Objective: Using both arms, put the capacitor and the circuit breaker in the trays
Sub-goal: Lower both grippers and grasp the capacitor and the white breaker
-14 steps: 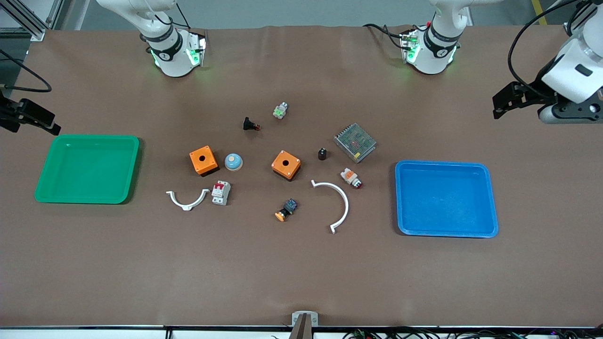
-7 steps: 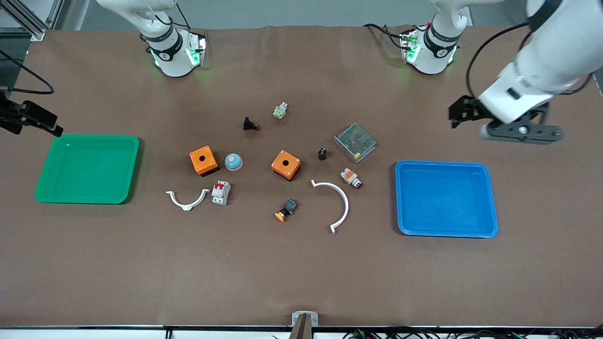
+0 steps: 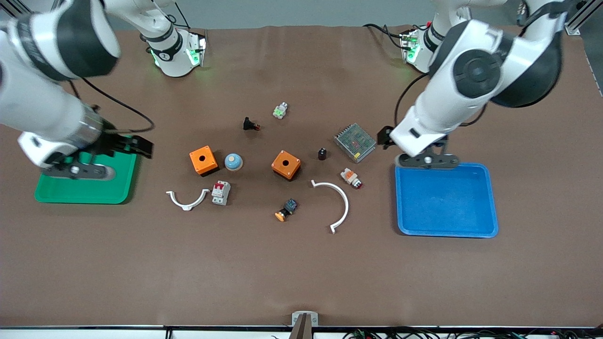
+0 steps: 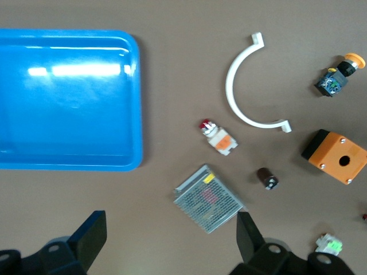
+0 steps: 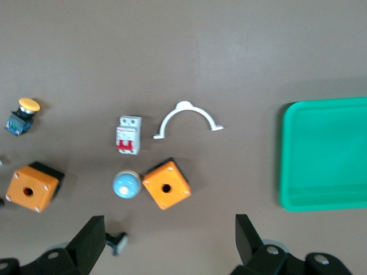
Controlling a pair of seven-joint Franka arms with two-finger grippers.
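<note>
The capacitor (image 3: 322, 153), a tiny black cylinder, stands beside the metal mesh box (image 3: 354, 142); it also shows in the left wrist view (image 4: 266, 177). The circuit breaker (image 3: 220, 192), white-grey with a red switch, lies beside a white curved clamp (image 3: 187, 200); it shows in the right wrist view (image 5: 129, 134). My left gripper (image 3: 387, 136) hangs open and empty in the air, over the table between the mesh box and the blue tray (image 3: 445, 197); its own view (image 4: 169, 240) shows the gap. My right gripper (image 3: 136, 146) is open and empty over the green tray's edge (image 3: 85, 201), seen also in its own view (image 5: 166, 240).
Two orange boxes (image 3: 203, 160) (image 3: 286, 165), a blue dome (image 3: 233, 161), a black red-tipped button (image 3: 249, 125), a white-orange button (image 3: 351, 177), an orange-capped button (image 3: 286, 210), a green-white part (image 3: 280, 110) and a larger white clamp (image 3: 341, 202) lie mid-table.
Both arms have swung in from the table's ends: the left gripper now hangs near the mesh box, the right gripper over the green tray. Nothing on the table has moved.
</note>
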